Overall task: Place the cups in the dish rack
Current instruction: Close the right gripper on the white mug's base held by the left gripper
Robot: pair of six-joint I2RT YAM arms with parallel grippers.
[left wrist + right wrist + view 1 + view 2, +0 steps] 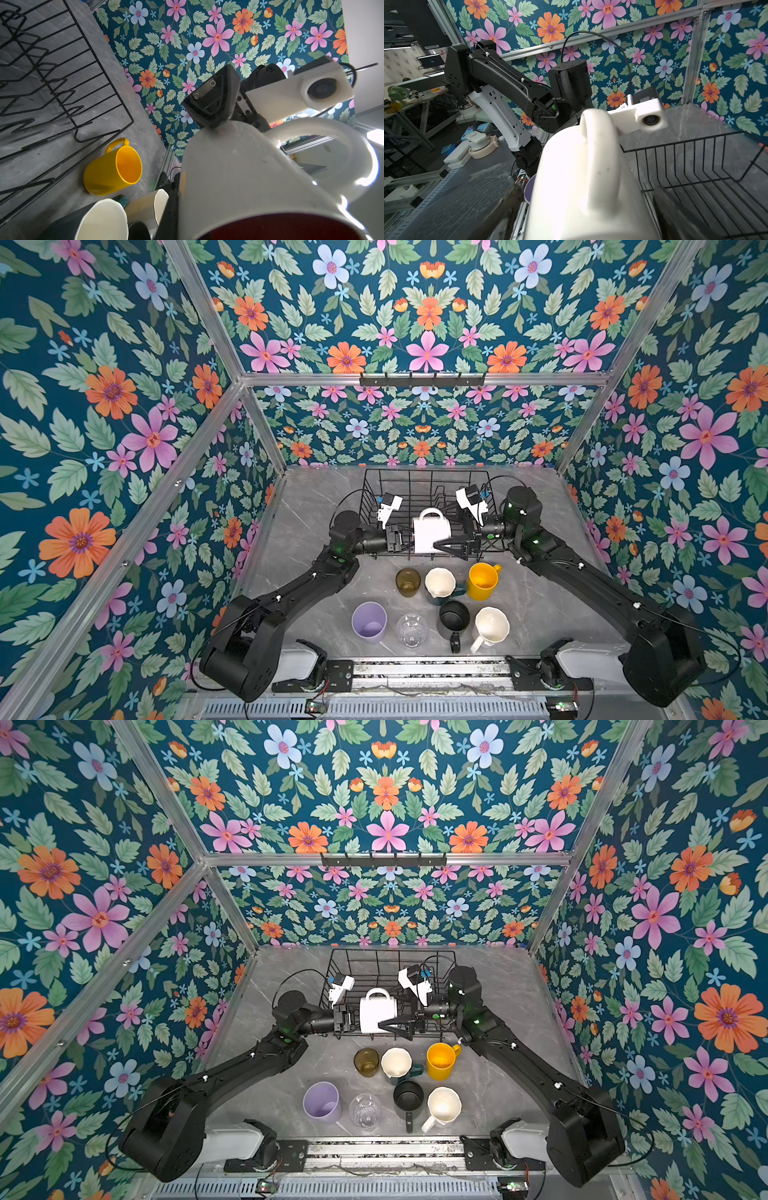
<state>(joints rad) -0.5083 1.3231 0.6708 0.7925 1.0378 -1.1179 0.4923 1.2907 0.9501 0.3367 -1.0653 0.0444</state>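
1. Left hand (402, 537) pinches the rim of the red-inside white mug (430, 533), which is held sideways, handle up, over the near side of the dish rack (428, 481).
2. Right hand (449, 536) is spread wide, fingers flanking the mug's base (I can't confirm contact).
3. Lavender tumbler (369, 621) and yellow mug (482, 581) stand on the tabletop (316, 506).

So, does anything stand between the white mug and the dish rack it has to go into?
No cup does: the dish rack looks empty. The white mug, gripped by the shut left hand, hangs sideways at its near edge. The open right hand, straddling the mug's base, sits over the rack.
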